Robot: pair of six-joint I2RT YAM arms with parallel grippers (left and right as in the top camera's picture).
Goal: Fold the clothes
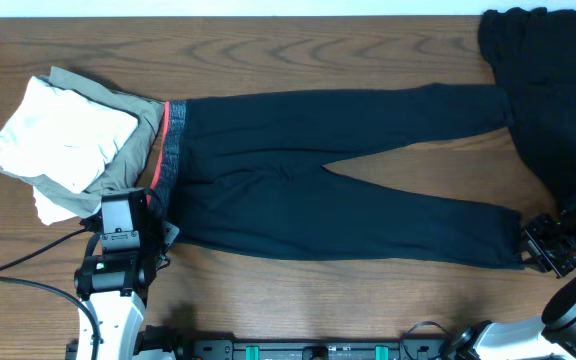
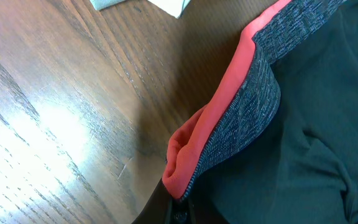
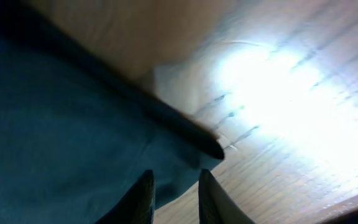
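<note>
Left gripper [image 1: 161,228] [image 2: 178,210] is clenched on the near corner of the waistband [image 1: 169,150] [image 2: 235,118]. In the left wrist view the coral edge and grey knit bunch right at the fingertips, a small fold pushed up off the wood.

Right gripper [image 1: 542,252] [image 3: 176,198] sits at the cuff of the near leg. Its fingers [image 3: 143,198] stand part open with dark cuff fabric between them, so it is not yet a pinch on the hem. That view is blurry and the hem corner pokes out just past the tips.

leggings [image 1: 328,195] lie flat and full length across the table [image 1: 298,60], waistband to the left, both legs running right and splitting into a narrow V.

Far leg's cuff runs under a black garment [image 1: 543,90] heaped in the far right corner, which trails down toward the right gripper.

Left of the waistband, touching it, is an olive cloth [image 1: 133,150] with a folded white cloth [image 1: 63,135] on top.

Black cable [image 1: 23,265] loops over the wood beside the left arm.
</note>
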